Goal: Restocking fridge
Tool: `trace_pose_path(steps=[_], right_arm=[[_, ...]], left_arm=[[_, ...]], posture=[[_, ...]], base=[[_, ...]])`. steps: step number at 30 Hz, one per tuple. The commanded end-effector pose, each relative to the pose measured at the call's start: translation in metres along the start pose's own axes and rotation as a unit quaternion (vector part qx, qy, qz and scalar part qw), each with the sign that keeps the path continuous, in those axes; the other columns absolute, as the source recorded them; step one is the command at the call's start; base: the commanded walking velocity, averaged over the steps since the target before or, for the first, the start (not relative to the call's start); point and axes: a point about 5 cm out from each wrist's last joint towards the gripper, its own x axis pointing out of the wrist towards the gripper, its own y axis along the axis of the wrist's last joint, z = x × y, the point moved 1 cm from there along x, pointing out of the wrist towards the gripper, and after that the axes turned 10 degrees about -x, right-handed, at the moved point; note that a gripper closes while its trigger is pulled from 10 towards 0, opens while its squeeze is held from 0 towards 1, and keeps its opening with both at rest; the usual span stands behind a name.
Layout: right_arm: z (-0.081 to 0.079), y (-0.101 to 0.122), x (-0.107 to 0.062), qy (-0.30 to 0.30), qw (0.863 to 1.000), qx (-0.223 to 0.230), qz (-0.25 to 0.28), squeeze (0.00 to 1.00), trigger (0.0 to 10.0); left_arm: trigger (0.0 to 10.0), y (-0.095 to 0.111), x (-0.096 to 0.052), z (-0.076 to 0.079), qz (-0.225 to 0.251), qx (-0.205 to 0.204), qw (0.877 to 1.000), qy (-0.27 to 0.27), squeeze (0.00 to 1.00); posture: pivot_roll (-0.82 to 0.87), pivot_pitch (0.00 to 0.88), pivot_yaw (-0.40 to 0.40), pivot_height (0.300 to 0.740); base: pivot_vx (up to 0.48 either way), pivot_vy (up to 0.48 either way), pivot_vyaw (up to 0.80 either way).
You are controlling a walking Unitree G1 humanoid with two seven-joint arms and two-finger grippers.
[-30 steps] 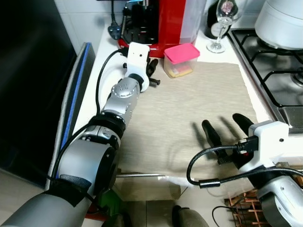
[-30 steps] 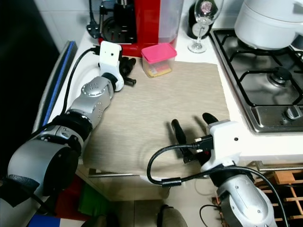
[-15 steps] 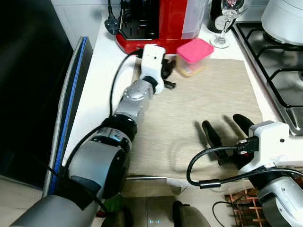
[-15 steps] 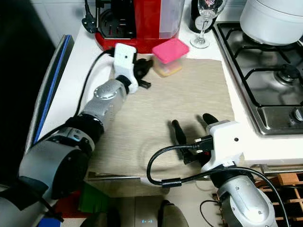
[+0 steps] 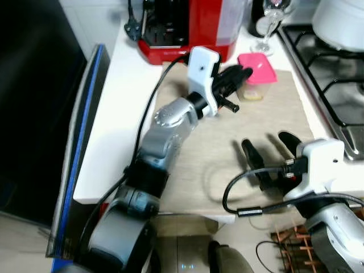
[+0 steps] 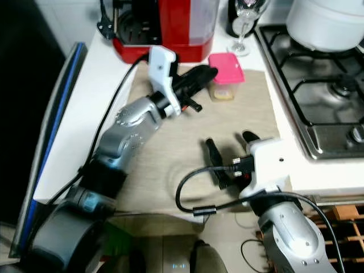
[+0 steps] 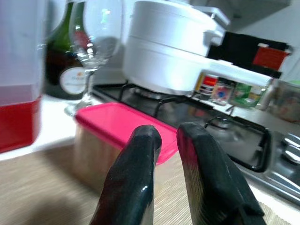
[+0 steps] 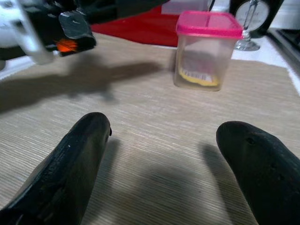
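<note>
Restocking has barely begun: the pink-lidded container [image 5: 257, 83] sits on the tabletop [image 5: 122, 114] at twelve o'clock, ungrasped. The left claw [image 5: 238, 74], fingers nearly together, reaches it; the right claw [image 5: 272, 152] waits, spread wide.

L arm extended fwd, left gripper [image 5: 239, 75] fingers nearly closed. R arm low, right gripper [image 5: 270, 153] fingers spread wide.
</note>
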Motion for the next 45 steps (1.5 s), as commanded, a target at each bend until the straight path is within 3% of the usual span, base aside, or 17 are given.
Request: trace_pose_path(steps=[1, 2, 5, 7, 8, 9, 10, 11, 13, 15, 20, 22, 25, 31, 38, 42, 45], right_arm=[[-0.001, 0.001, 0.001, 0.004, 1.000, 0.000, 0.007, 0.00, 10.0], [-0.002, 0.001, 0.002, 0.005, 1.000, 0.001, 0.008, 0.00, 10.0], [-0.002, 0.000, 0.003, 0.004, 1.000, 0.002, 0.009, 0.00, 10.0], [0.006, 0.003, 0.006, -0.034, 0.999, -0.008, 0.019, 0.00, 10.0], [0.006, 0.003, 0.006, -0.034, 0.999, -0.008, 0.019, 0.00, 10.0], [0.012, 0.006, 0.008, -0.058, 0.998, -0.011, 0.028, 0.00, 10.0], [0.017, 0.008, 0.010, -0.076, 0.996, -0.011, 0.036, 0.00, 10.0], [0.017, 0.008, 0.010, -0.076, 0.996, -0.011, 0.036, 0.00, 10.0], [0.021, 0.007, 0.016, -0.090, 0.995, -0.006, 0.040, 0.00, 10.0], [0.024, 0.003, 0.022, -0.106, 0.993, 0.018, 0.040, 0.00, 10.0], [0.025, 0.001, 0.036, -0.124, 0.990, 0.028, 0.057, 0.00, 10.0], [0.026, -0.001, 0.040, -0.140, 0.988, 0.026, 0.067, 0.00, 10.0], [0.023, -0.008, 0.049, -0.140, 0.987, 0.031, 0.066, 0.00, 10.0], [0.022, -0.011, 0.061, -0.136, 0.987, 0.035, 0.072, 0.00, 10.0], [0.024, -0.014, 0.064, -0.150, 0.985, 0.024, 0.079, 0.00, 10.0], [0.023, -0.018, 0.065, -0.144, 0.986, 0.016, 0.077, 0.00, 10.0], [0.025, -0.022, 0.068, -0.139, 0.987, 0.013, 0.075, 0.00, 10.0]], left_arm=[[10.0, -0.005, 0.003, 0.007, 0.013, -0.028, 0.999, 0.011, 0.00], [10.0, -0.003, -0.002, -0.003, 0.017, -0.019, 0.999, 0.046, 0.00], [10.0, 0.002, -0.007, -0.011, 0.025, -0.008, 0.996, 0.080, 0.00], [10.0, 0.019, -0.027, -0.022, 0.063, 0.029, 0.986, 0.151, 0.00], [10.0, 0.019, -0.027, -0.022, 0.063, 0.029, 0.986, 0.151, 0.00], [10.0, 0.032, -0.040, -0.025, 0.093, 0.067, 0.977, 0.178, 0.00], [10.0, 0.041, -0.053, -0.025, 0.114, 0.098, 0.969, 0.196, 1.00], [10.0, 0.041, -0.053, -0.025, 0.114, 0.098, 0.969, 0.196, 1.00], [10.0, 0.048, -0.068, -0.027, 0.126, 0.128, 0.960, 0.216, 1.00], [10.0, 0.042, -0.081, -0.031, 0.106, 0.146, 0.955, 0.234, 1.00], [10.0, -0.006, -0.101, -0.039, -0.010, 0.126, 0.957, 0.262, 1.00], [10.0, -0.027, -0.100, -0.023, -0.059, 0.118, 0.970, 0.205, 1.00], [10.0, -0.031, -0.097, -0.010, -0.066, 0.143, 0.971, 0.178, 1.00], [10.0, -0.021, -0.092, -0.022, -0.051, 0.179, 0.964, 0.191, 1.00], [10.0, -0.019, -0.091, -0.025, -0.045, 0.173, 0.966, 0.186, 1.00], [10.0, -0.022, -0.095, -0.020, -0.047, 0.140, 0.980, 0.135, 1.00], [10.0, -0.027, -0.104, -0.023, -0.065, 0.131, 0.982, 0.120, 1.00]], posture=[[-0.33, 0.167, 0.071, 0.740], [-0.33, 0.160, 0.074, 0.740], [-0.32, 0.156, 0.075, 0.740], [-0.31, 0.137, 0.070, 0.740], [-0.31, 0.137, 0.070, 0.740], [-0.30, 0.125, 0.068, 0.740], [-0.29, 0.112, 0.066, 0.740], [-0.29, 0.112, 0.066, 0.740], [-0.27, 0.090, 0.065, 0.740], [-0.24, 0.072, 0.065, 0.740], [-0.19, 0.012, 0.071, 0.740], [-0.17, 0.000, 0.073, 0.740], [-0.16, 0.000, 0.073, 0.740], [-0.14, 0.000, 0.066, 0.740], [-0.15, 0.000, 0.074, 0.740], [-0.15, 0.000, 0.076, 0.740], [-0.14, 0.000, 0.075, 0.740]], base=[[0.000, 0.000, 0.00], [0.000, 0.000, 0.00], [0.000, 0.000, 0.00], [0.000, 0.000, 0.00], [0.000, 0.000, 0.00], [0.000, 0.000, 0.00], [0.000, 0.000, 0.00], [0.000, 0.000, 0.00], [0.000, 0.000, 0.00], [0.000, 0.000, 0.00], [0.000, 0.000, 0.00], [0.000, 0.000, 0.00], [0.000, 0.000, 0.00], [0.000, 0.000, 0.00], [0.000, 0.000, 0.00], [0.000, 0.000, 0.00], [0.000, 0.000, 0.00]])
